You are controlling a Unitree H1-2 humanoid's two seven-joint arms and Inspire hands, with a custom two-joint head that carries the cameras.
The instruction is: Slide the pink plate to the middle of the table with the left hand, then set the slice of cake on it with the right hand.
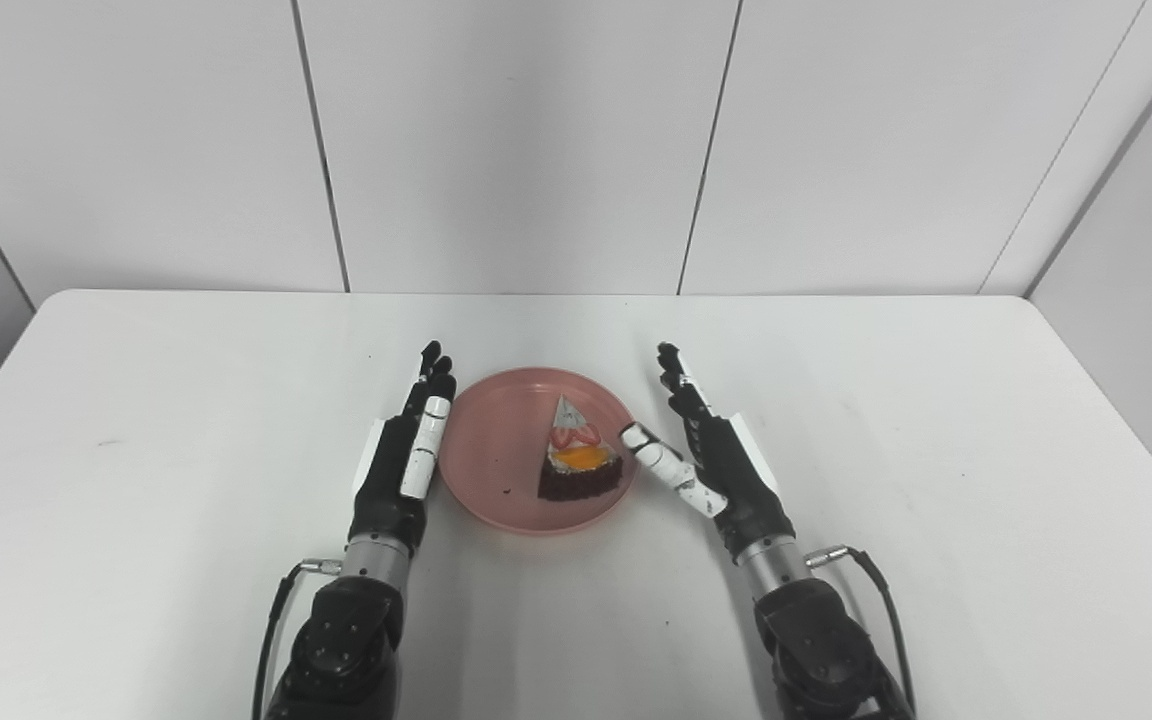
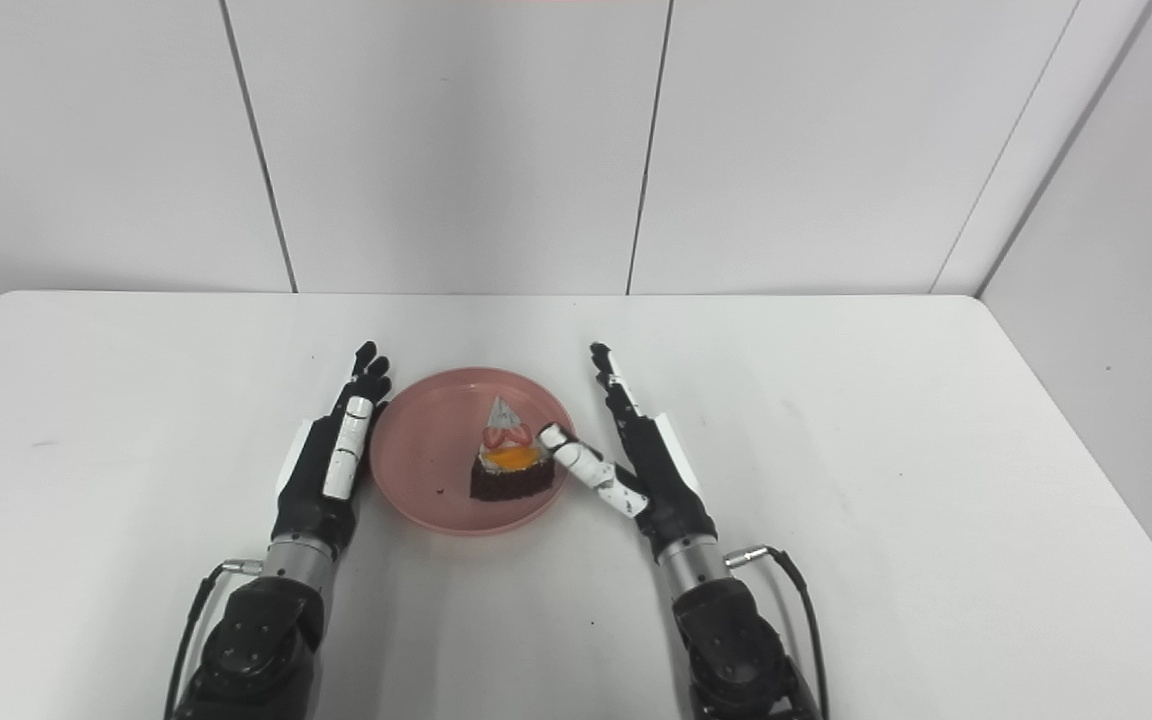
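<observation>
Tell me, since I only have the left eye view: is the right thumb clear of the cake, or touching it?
Observer: In the right eye view the right hand is open, and its thumb tip overlaps the right edge of the cake slice. No gap shows there, but I can't confirm contact.
Operator: And the left hand?
Observer: From that side the left hand is open, with its fingers straight and close beside the left rim of the pink plate. I can't tell whether it touches.
</observation>
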